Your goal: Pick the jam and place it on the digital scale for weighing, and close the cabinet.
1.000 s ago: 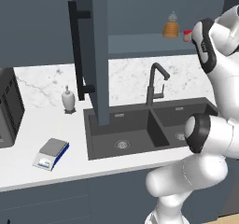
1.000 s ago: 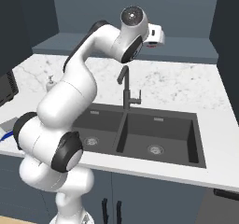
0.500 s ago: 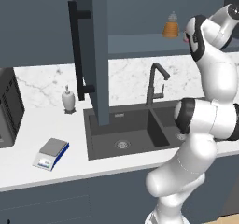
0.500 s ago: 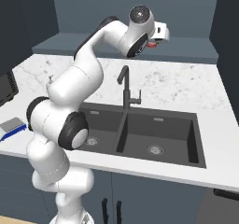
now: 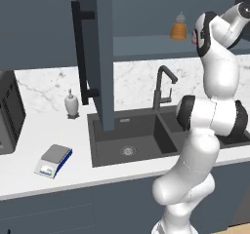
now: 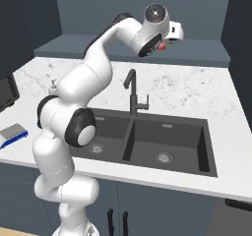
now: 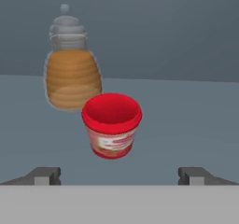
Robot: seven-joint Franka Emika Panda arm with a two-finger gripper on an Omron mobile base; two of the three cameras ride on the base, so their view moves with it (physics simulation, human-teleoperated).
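To the left of the jam (image 7: 112,125) and a little behind it stands an amber bottle (image 7: 72,71), with a gap between them.

- One jam jar (image 7: 112,126) with a red lid.
- One amber-orange bottle (image 7: 71,65) with a pale cap, on the cabinet shelf.
- One digital scale (image 5: 53,160) on the surface.
- One white soap dispenser (image 5: 72,103).
- One dark faucet (image 5: 162,86).
- One sink (image 6: 147,142) with two basins.
- One open cabinet door (image 5: 101,57) with a black bar handle.
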